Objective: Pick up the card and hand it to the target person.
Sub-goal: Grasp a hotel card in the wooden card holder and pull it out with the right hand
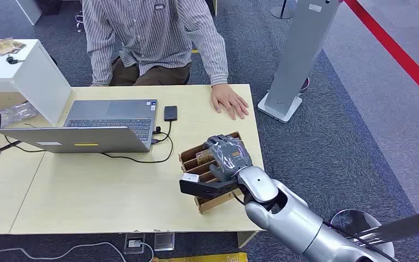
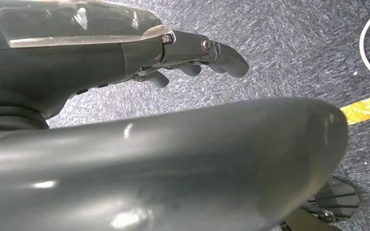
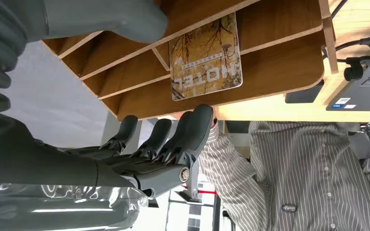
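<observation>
Right wrist view is where the card [image 3: 205,57] is seen best: a brown and gold picture card printed with the word HOTEL, standing on edge in a slot of the wooden rack [image 3: 279,72], between thin dividers. It is judged to be stored this way so that one edge stays reachable from the rack's open side. The right hand [image 3: 164,139] is held just beside that open side with its fingers [image 3: 200,122] extended and apart and the thumb [image 3: 106,19] on the other side of the rack; nothing is gripped, and the card is not yet touched. In the head view the same hand [image 1: 228,157] is placed over the rack [image 1: 191,158], which stands near the right end of the desk [image 1: 87,202]. A person in a striped shirt [image 1: 153,33] is seated across the desk, one hand [image 1: 229,101] laid flat on the desktop near the rack, probably to receive the card. An open laptop [image 1: 95,128] and a small black device [image 1: 170,113] are set beside it. The left hand [image 2: 197,57] is seen hanging over the carpet with its fingers loosely curled, nothing being held in it.
</observation>
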Available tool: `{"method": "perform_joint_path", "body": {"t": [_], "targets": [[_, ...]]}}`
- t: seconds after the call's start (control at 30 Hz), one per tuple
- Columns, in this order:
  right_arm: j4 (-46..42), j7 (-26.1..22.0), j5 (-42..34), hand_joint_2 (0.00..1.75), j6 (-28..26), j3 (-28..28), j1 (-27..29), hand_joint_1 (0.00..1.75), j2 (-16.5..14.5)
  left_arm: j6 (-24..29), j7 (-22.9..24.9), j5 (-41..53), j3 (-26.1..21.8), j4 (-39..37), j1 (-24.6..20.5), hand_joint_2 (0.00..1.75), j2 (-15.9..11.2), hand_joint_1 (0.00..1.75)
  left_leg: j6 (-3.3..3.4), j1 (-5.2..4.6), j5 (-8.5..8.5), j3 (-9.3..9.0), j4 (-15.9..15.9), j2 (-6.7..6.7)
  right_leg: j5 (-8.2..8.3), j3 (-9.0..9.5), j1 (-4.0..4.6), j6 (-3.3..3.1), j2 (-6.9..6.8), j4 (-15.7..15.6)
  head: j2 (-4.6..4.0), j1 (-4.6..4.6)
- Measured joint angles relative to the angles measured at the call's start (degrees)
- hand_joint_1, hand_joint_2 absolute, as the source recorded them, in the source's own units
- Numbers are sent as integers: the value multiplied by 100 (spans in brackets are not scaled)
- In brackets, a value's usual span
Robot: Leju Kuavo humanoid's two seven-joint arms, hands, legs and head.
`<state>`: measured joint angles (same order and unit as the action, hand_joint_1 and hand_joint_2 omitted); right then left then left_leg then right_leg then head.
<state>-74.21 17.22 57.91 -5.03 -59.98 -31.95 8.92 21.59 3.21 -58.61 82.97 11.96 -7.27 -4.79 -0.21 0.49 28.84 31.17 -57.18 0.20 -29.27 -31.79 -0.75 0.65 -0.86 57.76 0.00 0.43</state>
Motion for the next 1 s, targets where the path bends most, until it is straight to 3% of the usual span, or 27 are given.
{"method": "perform_joint_path", "body": {"t": [0.43,0.83,1.0], "targets": [[91,4,-31,175,-4,2,-1,74,-22,0,-17,-14,0,0,1,0,4,0,0,0,0,0,0,0,0,0,0,0,0,0,0,-2],[113,-7,-49,175,-7,-2,4,111,-24,0,-17,-14,1,0,0,0,4,0,0,0,0,-1,0,0,0,0,0,0,0,0,0,-1],[118,0,-50,175,-10,-1,3,110,-24,0,-17,-14,2,0,-1,0,4,0,0,0,0,-1,0,0,0,0,0,0,0,0,1,-2]]}}
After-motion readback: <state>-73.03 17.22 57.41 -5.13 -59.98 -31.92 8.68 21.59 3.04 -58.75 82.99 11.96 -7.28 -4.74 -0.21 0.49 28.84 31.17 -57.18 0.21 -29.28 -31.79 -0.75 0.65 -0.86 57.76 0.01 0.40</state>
